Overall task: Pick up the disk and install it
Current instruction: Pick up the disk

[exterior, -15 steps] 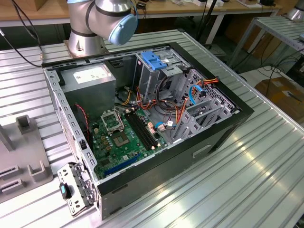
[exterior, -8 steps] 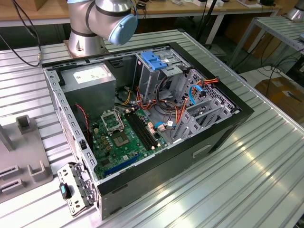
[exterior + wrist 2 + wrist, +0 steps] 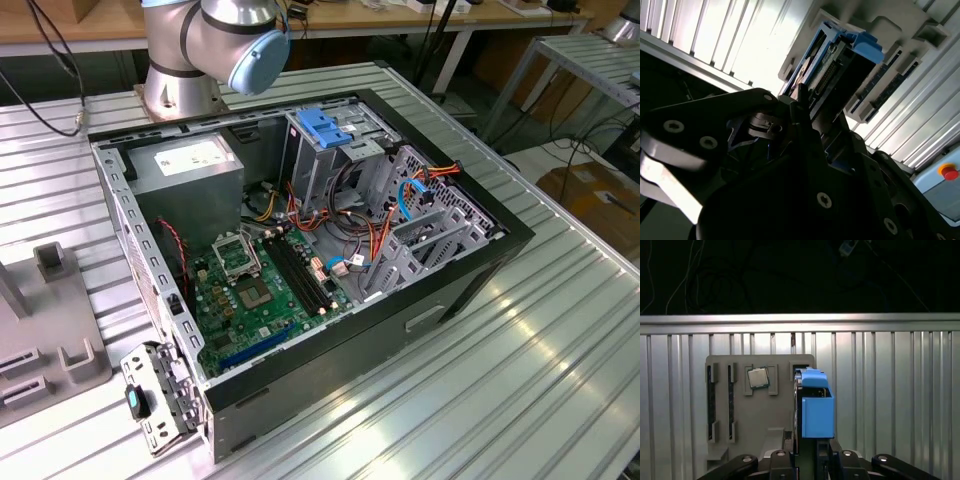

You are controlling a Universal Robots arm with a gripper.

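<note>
The disk [image 3: 816, 407] is held on edge in my gripper with its blue plastic frame toward the camera, well above the grey holder [image 3: 740, 415]. In the first wrist view my gripper [image 3: 807, 447] has a black finger tight against each side of the disk and looks shut on it. The second wrist view shows the disk [image 3: 840, 57] sticking out past a dark fingertip [image 3: 801, 95], above the holder [image 3: 890, 27]. The disk is raised off its slot. The open computer case [image 3: 480, 265] lies on the table in the exterior view.
The holder [image 3: 50, 340] sits on the ribbed metal table [image 3: 500, 400] at the exterior view's left, beside the case. It carries a square chip [image 3: 757, 377]. Inside the case are a grey power-supply box [image 3: 190, 165], a metal cage with a blue latch [image 3: 325, 125], cables and a green board [image 3: 260, 300].
</note>
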